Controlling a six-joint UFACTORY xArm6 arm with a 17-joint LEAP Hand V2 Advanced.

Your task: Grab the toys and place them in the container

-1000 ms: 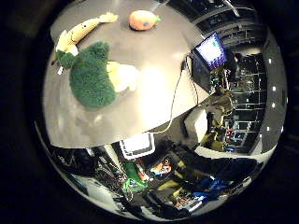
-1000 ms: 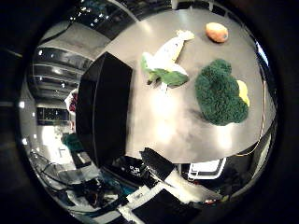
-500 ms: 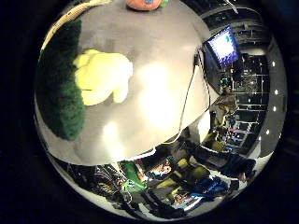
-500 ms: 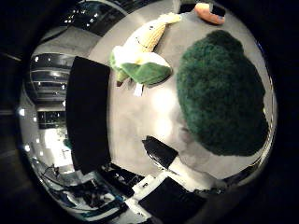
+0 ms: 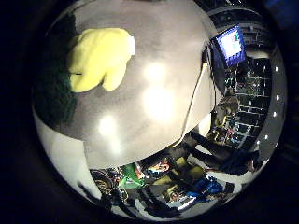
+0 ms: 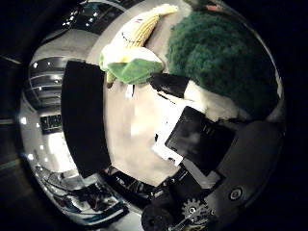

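Green plush broccoli (image 6: pixel 219 55), with a yellow stalk (image 5: pixel 99 56), fills the space right under the robot hand (image 6: pixel 207 144) and lies on the grey desk (image 5: pixel 154 102). One finger (image 6: pixel 169 83) reaches down against its near edge; whether the robot hand has closed on it cannot be told. A plush corn toy (image 6: pixel 132 45) lies just past that finger, and the black container (image 6: pixel 83 122) sits further off beside it. Likely risk: the soft toy squashes and slips free, or the finger nudges the corn.
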